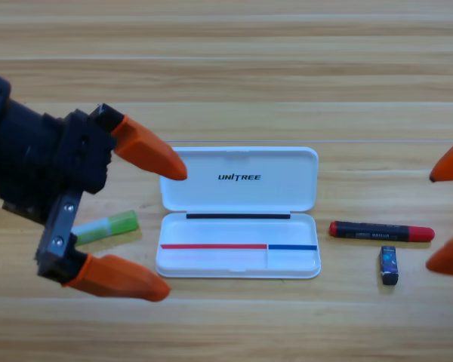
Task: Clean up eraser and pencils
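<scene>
High view is showing the left gripper [162, 230], jaws spread wide and empty, hovering over the green pencil [106, 226] (untouched); next it needs lowering and closing.

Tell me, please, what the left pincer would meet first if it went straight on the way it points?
Probably the open white UNITREE case: the left pincer points right at it, though height is unclear.

My left gripper [164, 228] has a bulky black body with two tapered orange jaws. A grey metal bracket with small screws runs along it. Of my right gripper [442, 219] only two orange jaw tips show.
</scene>
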Robot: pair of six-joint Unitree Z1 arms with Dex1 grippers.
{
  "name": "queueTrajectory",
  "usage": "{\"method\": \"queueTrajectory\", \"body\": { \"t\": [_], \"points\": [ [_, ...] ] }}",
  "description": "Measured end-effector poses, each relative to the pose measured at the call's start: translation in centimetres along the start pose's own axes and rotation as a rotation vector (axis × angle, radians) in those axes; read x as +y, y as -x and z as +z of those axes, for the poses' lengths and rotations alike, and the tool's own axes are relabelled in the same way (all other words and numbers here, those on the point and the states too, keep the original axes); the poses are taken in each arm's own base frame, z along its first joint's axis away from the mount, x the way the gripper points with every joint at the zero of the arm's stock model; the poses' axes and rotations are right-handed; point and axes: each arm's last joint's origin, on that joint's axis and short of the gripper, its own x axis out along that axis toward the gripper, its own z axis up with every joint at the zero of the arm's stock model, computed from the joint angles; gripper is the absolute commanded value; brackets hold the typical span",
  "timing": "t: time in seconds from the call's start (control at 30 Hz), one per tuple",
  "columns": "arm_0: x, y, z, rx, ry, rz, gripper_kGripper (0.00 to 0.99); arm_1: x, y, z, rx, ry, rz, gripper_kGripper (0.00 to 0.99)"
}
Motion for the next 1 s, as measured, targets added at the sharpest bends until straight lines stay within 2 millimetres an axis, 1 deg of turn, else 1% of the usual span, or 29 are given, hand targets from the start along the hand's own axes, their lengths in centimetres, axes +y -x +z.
{"method": "queueTrajectory", "body": {
  "t": [0.07,0.13,0.23,0.3,0.33,0.37,0.43,0.47,0.57,0.67,0.77,0.83,0.9,1.0],
  "points": [
    [0.1,0.0,-0.1,0.027,-0.006,0.020,0.977,-0.4,-0.1,0.0,0.007,-0.043,-0.023,0.983],
    [0.2,0.2,-0.2,0.058,-0.020,0.045,0.979,-1.1,-0.6,-0.1,0.035,-0.127,-0.088,0.982],
    [0.8,0.7,0.2,0.117,-0.044,0.115,0.979,-2.6,-2.2,-0.2,0.101,-0.241,-0.181,0.982],
    [1.4,1.2,0.6,0.182,-0.062,0.174,0.979,-3.5,-3.8,-0.3,0.152,-0.341,-0.205,0.982],
    [1.7,1.4,0.8,0.215,-0.066,0.202,0.979,-3.8,-4.4,-0.3,0.176,-0.366,-0.205,0.982],
    [2.1,1.7,1.1,0.244,-0.068,0.231,0.979,-4.2,-5.6,-0.4,0.220,-0.384,-0.200,0.982],
    [2.6,2.3,1.6,0.307,-0.068,0.273,0.979,-4.7,-7.3,-0.7,0.281,-0.405,-0.191,0.986],
    [2.9,2.7,2.0,0.336,-0.069,0.299,0.979,-5.1,-8.3,-0.9,0.314,-0.450,-0.193,0.989],
    [3.7,2.9,2.5,0.424,-0.072,0.353,0.979,-5.8,-10.3,-1.2,0.361,-0.642,-0.235,0.990],
    [4.5,2.3,2.5,0.516,-0.067,0.350,0.977,-6.5,-12.0,-1.7,0.405,-0.783,-0.299,0.982],
    [5.6,0.9,1.9,0.586,-0.043,0.326,0.976,-7.1,-13.6,-2.1,0.441,-0.889,-0.341,0.973],
    [6.7,0.0,1.2,0.624,-0.014,0.322,0.976,-7.5,-14.5,-2.4,0.459,-0.952,-0.379,0.948],
    [7.8,-0.6,0.4,0.660,0.021,0.319,0.976,-7.8,-15.4,-2.7,0.479,-0.993,-0.405,0.946],
    [9.2,-1.3,-0.9,0.692,0.076,0.298,0.976,-8.3,-16.5,-3.0,0.497,-1.027,-0.449,0.922]
  ]
}}
